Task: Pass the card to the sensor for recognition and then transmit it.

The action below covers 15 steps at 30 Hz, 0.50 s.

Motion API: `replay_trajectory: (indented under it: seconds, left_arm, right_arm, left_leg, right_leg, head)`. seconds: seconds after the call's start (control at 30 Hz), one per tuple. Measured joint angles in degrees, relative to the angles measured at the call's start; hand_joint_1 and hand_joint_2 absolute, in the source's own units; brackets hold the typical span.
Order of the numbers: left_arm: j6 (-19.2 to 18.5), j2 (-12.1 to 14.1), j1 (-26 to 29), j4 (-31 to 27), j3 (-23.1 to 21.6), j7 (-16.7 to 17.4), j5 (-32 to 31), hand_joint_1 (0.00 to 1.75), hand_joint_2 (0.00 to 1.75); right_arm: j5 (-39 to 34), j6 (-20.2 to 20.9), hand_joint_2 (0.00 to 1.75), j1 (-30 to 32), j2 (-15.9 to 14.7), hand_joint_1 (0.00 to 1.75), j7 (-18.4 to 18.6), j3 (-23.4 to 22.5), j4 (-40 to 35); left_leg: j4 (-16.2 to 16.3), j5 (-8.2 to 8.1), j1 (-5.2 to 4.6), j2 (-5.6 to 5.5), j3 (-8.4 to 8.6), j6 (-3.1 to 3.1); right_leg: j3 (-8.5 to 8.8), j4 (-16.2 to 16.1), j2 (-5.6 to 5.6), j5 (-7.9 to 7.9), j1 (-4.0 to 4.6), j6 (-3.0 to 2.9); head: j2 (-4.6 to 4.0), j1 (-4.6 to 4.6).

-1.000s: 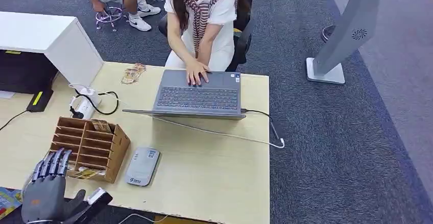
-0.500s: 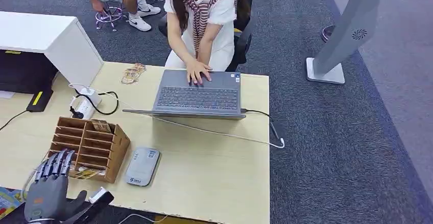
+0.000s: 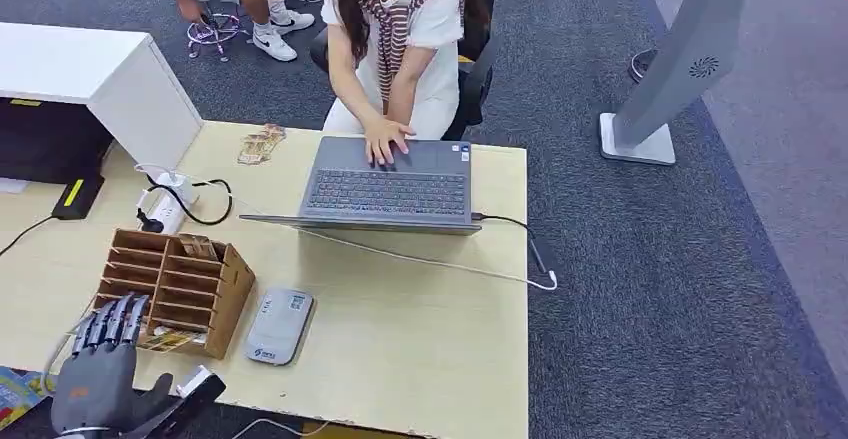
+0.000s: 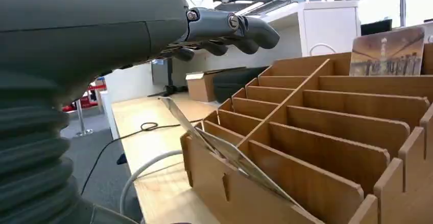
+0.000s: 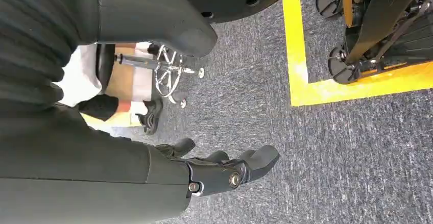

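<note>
Printed cards sit in the brown wooden slotted card rack (image 3: 178,280) on my pale wood tabletop (image 3: 400,339): two thin glossy cards lean tilted across the near-corner slot, and another card (image 4: 386,52) stands upright in a far slot. My left hand (image 3: 98,374) hovers just beside the rack's near end, fingers (image 4: 240,27) spread and lightly curled, grasping nothing. A grey rounded card sensor (image 3: 279,326) lies flat beside the rack. My right hand (image 5: 224,170) hangs over grey carpet, fingers loosely apart, empty.

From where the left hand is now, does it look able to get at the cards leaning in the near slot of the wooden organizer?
Probably yes. The left hand is open just short of the wooden organizer, and the cards lean out of the near slot toward it with nothing between them.
</note>
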Motion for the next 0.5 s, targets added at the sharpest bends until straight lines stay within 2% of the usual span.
replay_trajectory:
  seconds: [0.33, 0.37, 0.5]
  left_arm:
    - [-1.4, 0.0, -0.2, 0.1, 0.0, 0.7, -0.5, 0.00, 1.75]
    - [-1.5, 0.0, -0.1, 0.1, 0.0, 0.7, -0.6, 1.75, 1.75]
    - [-2.7, 0.0, -0.1, 0.1, 0.0, 1.1, -0.7, 1.75, 1.75]
  right_arm:
    - [0.4, 0.0, 1.75, 0.0, 0.0, 0.00, 0.0, -0.3, 0.0]
    - [0.6, 0.0, 1.75, 0.0, 0.0, 0.00, 0.0, -0.4, 0.0]
    - [0.9, 0.0, 1.75, 0.0, 0.0, 0.00, 0.0, -0.5, 0.0]
  left_leg:
    - [0.0, 0.00, 0.00, 0.00, 0.00, 0.00]
    - [0.0, 0.00, 0.00, 0.00, 0.00, 0.00]
    - [0.0, 0.00, 0.00, 0.00, -0.01, 0.00]
  right_leg:
    - [0.00, 0.0, 0.00, 0.00, 0.00, 0.00]
    - [0.00, 0.0, 0.00, 0.00, 0.00, 0.00]
    - [0.00, 0.0, 0.00, 0.00, 0.00, 0.00]
  head:
    - [0.00, 0.00]
    - [0.00, 0.00]
    - [0.00, 0.00]
